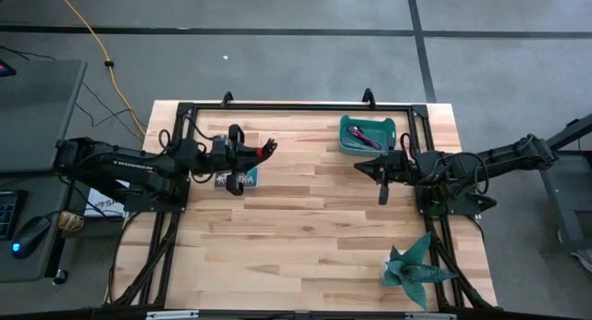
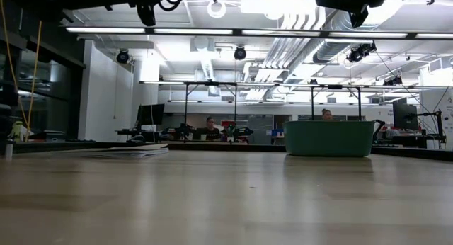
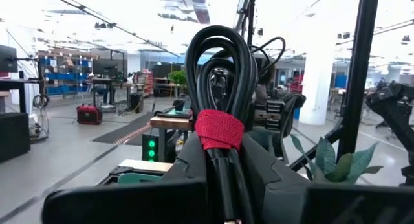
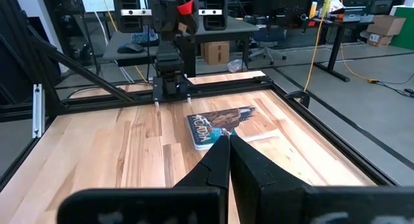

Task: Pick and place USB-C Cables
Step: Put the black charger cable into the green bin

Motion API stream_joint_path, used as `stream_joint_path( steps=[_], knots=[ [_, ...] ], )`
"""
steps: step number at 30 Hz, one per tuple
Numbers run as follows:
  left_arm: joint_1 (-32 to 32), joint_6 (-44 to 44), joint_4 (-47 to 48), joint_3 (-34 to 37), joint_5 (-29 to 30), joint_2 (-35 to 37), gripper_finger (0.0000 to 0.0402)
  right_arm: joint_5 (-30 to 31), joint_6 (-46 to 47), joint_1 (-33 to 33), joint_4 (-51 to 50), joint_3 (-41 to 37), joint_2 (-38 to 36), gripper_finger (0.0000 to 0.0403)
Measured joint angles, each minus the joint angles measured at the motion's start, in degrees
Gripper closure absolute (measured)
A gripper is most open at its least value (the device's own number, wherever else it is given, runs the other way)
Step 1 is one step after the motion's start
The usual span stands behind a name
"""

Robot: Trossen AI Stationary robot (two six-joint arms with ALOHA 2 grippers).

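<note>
Left wrist view shows the left hand point(image 3: 223, 166) squeezing a black cable point(image 3: 218, 75) with a red strap, standing straight up. Across the wooden table point(image 1: 305, 237), the green bin point(image 1: 367, 135) with more cables waits beside the right hand point(image 1: 383, 198), pinched shut, empty. Behind is a big workshop.

A black USB-C cable point(image 3: 218, 81), coiled into tall loops and bound by a red strap, is standing upright between the left gripper's point(image 3: 223, 166) closed fingers, raised above the table. Magenta-pink and dark cables point(image 1: 364, 135) are lying inside the teal bin point(image 1: 346, 145) at the table's far side.
</note>
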State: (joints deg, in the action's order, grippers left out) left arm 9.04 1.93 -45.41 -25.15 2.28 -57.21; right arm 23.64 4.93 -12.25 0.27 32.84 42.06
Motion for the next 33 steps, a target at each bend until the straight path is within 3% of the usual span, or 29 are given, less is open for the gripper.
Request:
stream_joint_path(
  steps=[18,33],
  knots=[
    [0.00,0.92,-0.05,-0.09,-0.09,-0.66,0.0387,0.04,-0.08,0.00,0.62,0.00,0.38,0.0403],
    [0.09,0.90,-1.23,-0.11,-0.09,-2.08,0.0387,0.22,-9.79,0.00,4.63,0.00,4.57,0.0403]
  ],
)
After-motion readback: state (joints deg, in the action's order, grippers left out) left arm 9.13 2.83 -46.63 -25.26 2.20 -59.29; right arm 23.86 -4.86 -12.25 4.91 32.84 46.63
